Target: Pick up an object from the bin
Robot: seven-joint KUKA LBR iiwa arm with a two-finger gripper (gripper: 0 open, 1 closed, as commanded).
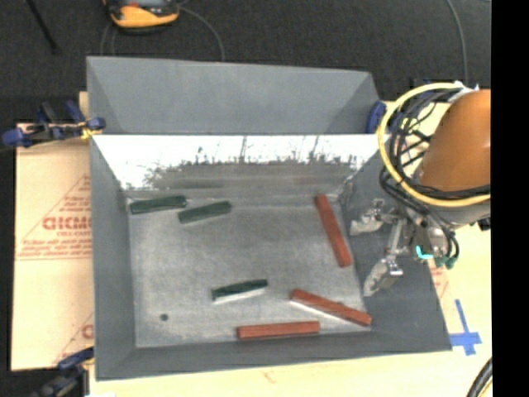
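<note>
Hovering at the right-hand slope of the bin (116, 246), gripper (366, 255) over the grey wall, not the flat floor.

- Fingers: look spread wide, one tip toward the bin's back and one toward its front. Nothing between them as far as I can make out, though the metal blurs into the grey wall behind, so I hold that loosely.
- Nearest thing: slanted red stick (332, 230), just beside my upper finger on the side toward the bin's middle. It lies on the floor with its far end up near the back wall. Apart from my fingers, not touching.
- Next nearest: second red stick (331, 307), below and inward of my lower finger, lying at a shallow tilt near the front corner.
- Third red stick (278, 330) is farther inward again, flat along the front wall.
- Well away across the floor: three green sticks, one mid-floor (239, 290) and two side by side (204, 212) (158, 204) at the far back corner.

Progress, my judgement: nothing picked yet. No stick is lifted or gripped; all six lie on the floor. Everything is left to do: settle on one stick, get the fingers either side of it, close, lift clear. The slanted red one is the shortest reach.
</note>
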